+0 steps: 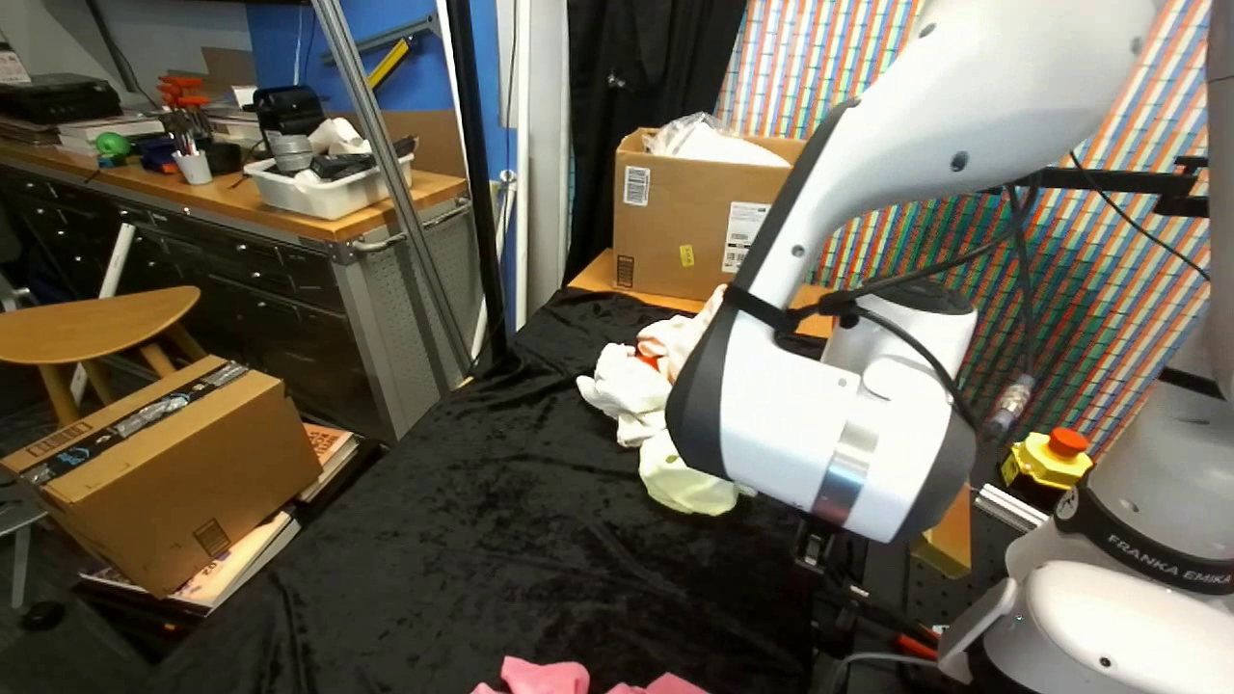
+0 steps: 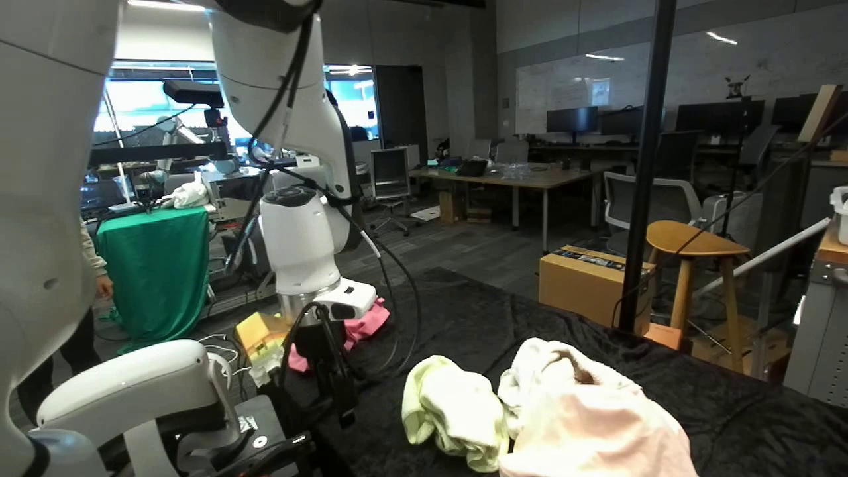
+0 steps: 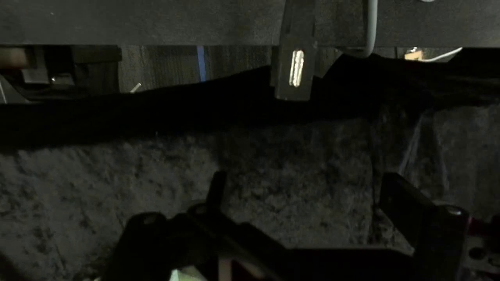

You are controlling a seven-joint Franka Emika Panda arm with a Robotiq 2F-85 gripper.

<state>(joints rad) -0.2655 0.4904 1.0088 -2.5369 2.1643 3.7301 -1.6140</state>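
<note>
Gripper (image 3: 306, 189): jaws wide apart, black velvet cover (image 1: 463, 530) visible between them. Pale yellow-green cloth (image 2: 450, 414): lies crumpled on the cover, near the gripper, not touching it, just beside a heap of white and peach cloth (image 2: 596, 424). Pink cloth (image 2: 366, 323): lies on the gripper's opposite side in both exterior views.

Cloths (image 1: 631, 400) on tbl (image 1: 521, 540), box (image 1: 686, 217) behind, 2nd box (image 1: 183, 482) atop bks (image 1: 258, 556) at L in an exterior view
</note>
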